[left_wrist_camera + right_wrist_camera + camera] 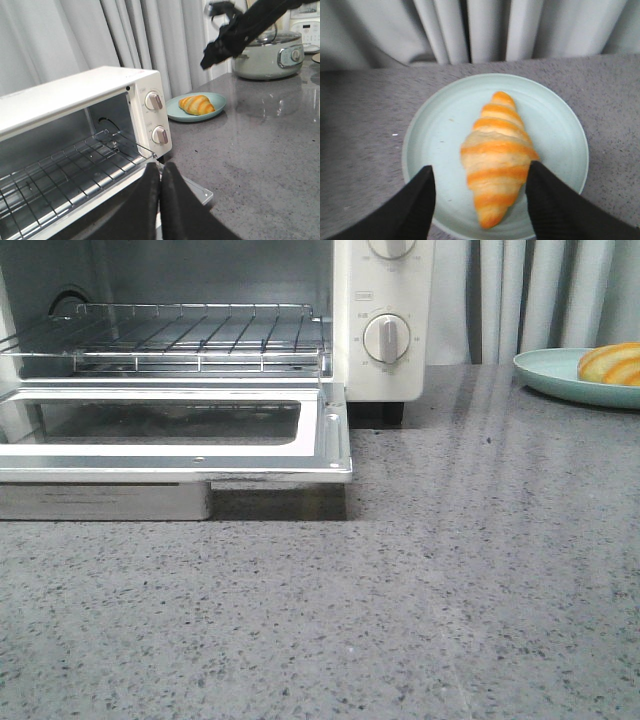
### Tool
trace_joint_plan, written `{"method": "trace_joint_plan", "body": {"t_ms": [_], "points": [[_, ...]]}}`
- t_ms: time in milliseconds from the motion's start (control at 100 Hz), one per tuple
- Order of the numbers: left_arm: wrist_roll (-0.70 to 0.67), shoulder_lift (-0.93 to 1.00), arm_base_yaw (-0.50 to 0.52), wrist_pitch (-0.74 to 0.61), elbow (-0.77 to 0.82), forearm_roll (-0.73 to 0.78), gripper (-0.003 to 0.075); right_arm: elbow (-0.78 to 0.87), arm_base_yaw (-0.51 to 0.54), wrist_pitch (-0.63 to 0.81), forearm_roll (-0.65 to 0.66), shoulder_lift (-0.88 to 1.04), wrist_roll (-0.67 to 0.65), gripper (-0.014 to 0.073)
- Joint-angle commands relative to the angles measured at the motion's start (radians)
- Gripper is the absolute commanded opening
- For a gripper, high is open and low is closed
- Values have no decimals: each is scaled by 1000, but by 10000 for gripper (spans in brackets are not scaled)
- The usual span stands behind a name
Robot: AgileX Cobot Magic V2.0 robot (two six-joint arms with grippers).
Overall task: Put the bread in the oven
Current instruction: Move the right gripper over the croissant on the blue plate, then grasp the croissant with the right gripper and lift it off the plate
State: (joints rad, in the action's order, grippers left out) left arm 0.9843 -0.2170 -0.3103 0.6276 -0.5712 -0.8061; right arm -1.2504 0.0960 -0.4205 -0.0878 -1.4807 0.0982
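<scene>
The bread (496, 155), a golden-brown croissant with cream stripes, lies on a pale green plate (435, 135); it also shows at the far right in the front view (612, 362) and in the left wrist view (196, 104). My right gripper (480, 180) is open above the plate, its fingers on either side of the bread, one close to its flank. The cream-white oven (385, 320) stands at the left with its door (180, 445) dropped open and its wire rack (170, 335) bare. My left gripper (160, 172) is shut and empty, over the door's corner.
The plate (560, 375) sits on the grey speckled counter (450, 590) to the right of the oven (75, 95). A rice cooker (267, 55) stands further along. Grey curtains (540, 295) hang behind. The right arm (240, 30) shows dark above the plate.
</scene>
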Motion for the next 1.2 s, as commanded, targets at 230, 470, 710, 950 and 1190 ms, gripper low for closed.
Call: {"method": "trace_joint_plan", "body": {"t_ms": [230, 470, 710, 950, 1190], "points": [[-8, -2, -7, 36, -27, -30, -22, -37, 20, 120, -12, -176, 2, 380], [-34, -2, -7, 53, -27, -30, -22, -37, 20, 91, -52, -250, 2, 307], [-38, -2, -7, 65, -27, -30, -22, -50, 20, 13, -95, -245, 2, -69], [-38, -2, -7, 68, -27, -30, -22, -142, -8, 156, -95, -98, 2, -69], [-38, -2, -7, 68, -27, -30, -22, -293, -217, 190, -81, 61, 26, -69]]}}
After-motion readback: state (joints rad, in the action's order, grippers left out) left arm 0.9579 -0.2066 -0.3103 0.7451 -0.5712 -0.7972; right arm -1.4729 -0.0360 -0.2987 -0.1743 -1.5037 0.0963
